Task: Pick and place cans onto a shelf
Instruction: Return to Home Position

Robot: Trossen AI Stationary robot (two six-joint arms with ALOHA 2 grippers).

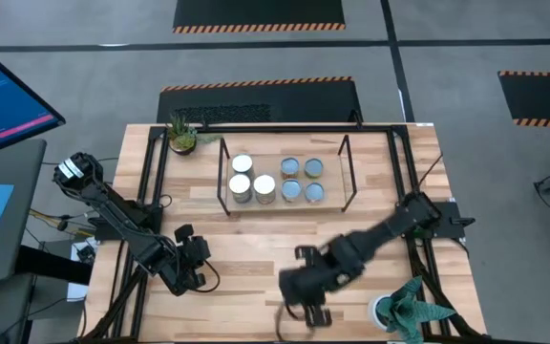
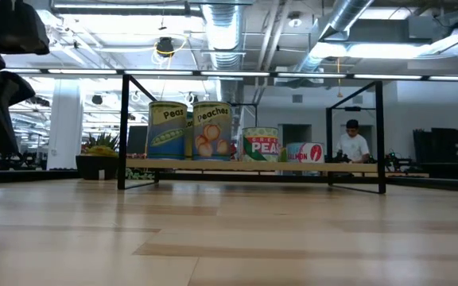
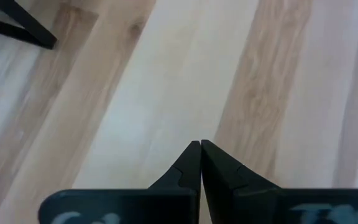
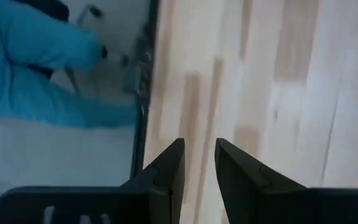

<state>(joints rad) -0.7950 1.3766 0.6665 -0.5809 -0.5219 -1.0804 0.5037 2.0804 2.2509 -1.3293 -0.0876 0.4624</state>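
Observation:
The shelf (image 1: 285,172) stands on the table's middle far part, a black rod rack with a light wood board (image 2: 253,164). Several cans stand upright on the board: three white-topped ones (image 1: 242,184) at its left and several silvery-blue-topped ones (image 1: 302,180) at its right. The low view shows labels such as Peas (image 2: 168,129), Peaches (image 2: 212,129) and Salmon (image 2: 304,152). My left gripper (image 1: 197,263) is shut and empty over bare table at the near left (image 3: 201,144). My right gripper (image 1: 304,311) is near the table's near edge, its fingers a little apart and empty (image 4: 199,146).
A potted green plant (image 1: 184,136) stands at the far left beside the shelf, and another (image 1: 409,306) at the near right corner. A black frame (image 1: 160,182) edges the table. Something blue (image 4: 36,62) lies beyond the near edge. A person (image 2: 355,143) is far behind the table.

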